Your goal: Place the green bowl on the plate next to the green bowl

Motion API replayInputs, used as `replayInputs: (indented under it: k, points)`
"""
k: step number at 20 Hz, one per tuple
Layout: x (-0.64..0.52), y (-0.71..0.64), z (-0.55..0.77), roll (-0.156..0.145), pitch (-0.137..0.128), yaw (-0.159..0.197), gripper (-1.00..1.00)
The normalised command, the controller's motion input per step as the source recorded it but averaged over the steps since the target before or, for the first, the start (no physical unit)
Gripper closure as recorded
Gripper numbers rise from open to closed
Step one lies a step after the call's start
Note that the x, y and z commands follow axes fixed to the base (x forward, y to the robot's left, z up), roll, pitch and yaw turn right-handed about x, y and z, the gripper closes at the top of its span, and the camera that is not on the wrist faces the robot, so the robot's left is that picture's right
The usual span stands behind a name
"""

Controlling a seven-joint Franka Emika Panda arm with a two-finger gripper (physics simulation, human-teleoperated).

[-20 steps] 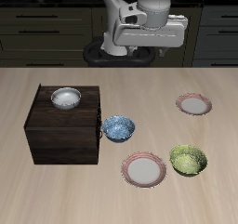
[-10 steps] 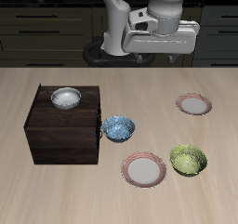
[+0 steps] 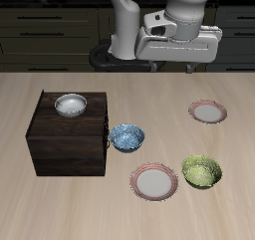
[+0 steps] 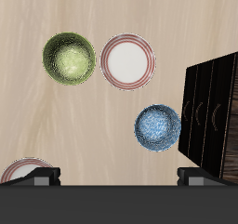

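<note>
The gripper (image 3: 187,69) hangs high above the table (image 3: 60,199), toward its back, over bare wood between the cabinet (image 3: 68,134) and the paler plate (image 3: 207,112). In the wrist view only the two fingertips (image 4: 44,177) show, set wide apart at opposite edges of the camera housing with nothing between them, so the claw is fully spread and holds nothing. The green bowl (image 3: 201,171) sits upright on the table near its front edge, untouched and well below the claw. The plate (image 3: 154,181), with its reddish-pink rim and light centre, lies flat just beside the bowl, also near the front edge; the two rims are close but whether they touch cannot be told from either view. The wrist view confirms this pairing, showing the green bowl (image 4: 69,58) and the plate (image 4: 127,60) side by side with a thin gap. The blue bowl (image 3: 127,137) stands farther back than the plate, close to the cabinet's front corner, and appears again in the wrist view (image 4: 158,127) next to the cabinet's dark panelled doors (image 4: 212,112). A white bowl (image 3: 71,106) rests on top of the cabinet. The paler plate lies farther back than the green bowl, well apart from it.
</note>
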Motion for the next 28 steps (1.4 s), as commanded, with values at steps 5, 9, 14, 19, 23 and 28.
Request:
replayInputs:
  k: [5,9,14,19,23,28]
  points:
    - [0.37,0.11,0.04,-0.024,-0.018,-0.011,-1.0]
    - [0.28,0.22,0.05,0.018,0.015,-0.017,-1.0]
    - [0.16,0.23,0.13,0.003,-0.03,-0.022,-1.0]
    - [0.24,0.23,0.09,0.015,-0.012,-0.001,-1.0]
    - [0.22,0.11,0.02,-0.008,-0.009,0.015,-1.0]
    - [0.21,0.11,-0.07,-0.006,0.014,0.015,-1.0]
